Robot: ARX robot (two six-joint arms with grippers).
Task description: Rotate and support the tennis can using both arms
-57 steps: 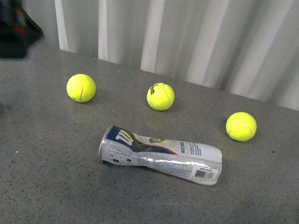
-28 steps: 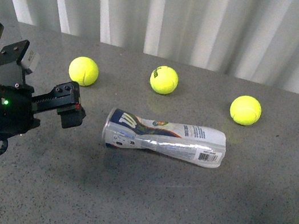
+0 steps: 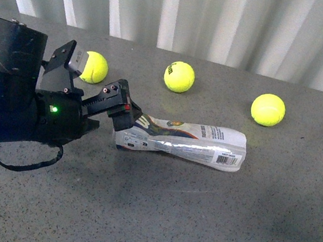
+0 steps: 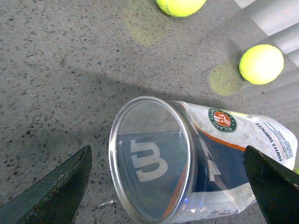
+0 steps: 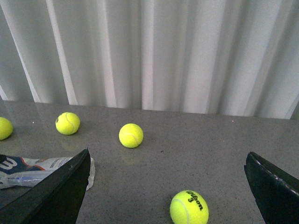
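Tennis can (image 3: 188, 147) lies on its side on the table (image 3: 205, 229), with the clear lid end toward the left arm (image 3: 21, 102) and the barcode end away from it. The body looks dented mid-length.

Left arm's jaws are open and sit either side of the can's lid end. In the left wrist view the fingers (image 4: 56, 186) flank the can with gaps, no contact I can see.

Right arm's fingers (image 5: 273, 186) show only in its own wrist view. Those jaws are spread wide with nothing between them, well apart from the can.

Tennis balls behind the can: ball (image 3: 94, 66) beyond the lid end, ball (image 3: 179, 76) behind the lid half, ball (image 3: 268, 109) beyond the barcode end. None touches the can.

Step, as I judge it: the left arm is reaching to grip the lid end. The task is barely begun: can not rotated, right arm not supporting yet.

Doing it well:
- Centre the lid rim between the jaws before closing.
- Go just past the rim so the grip lands on the stiff ring, not the soft crushed wall.
- Close gently. The thin plastic will likely buckle or squirt out.
- Touch both sides together. The can is round and light, so a one-sided nudge may roll it toward the balls behind.
- Get the right arm to the barcode end before turning, so the free end doesn't sag or swing.
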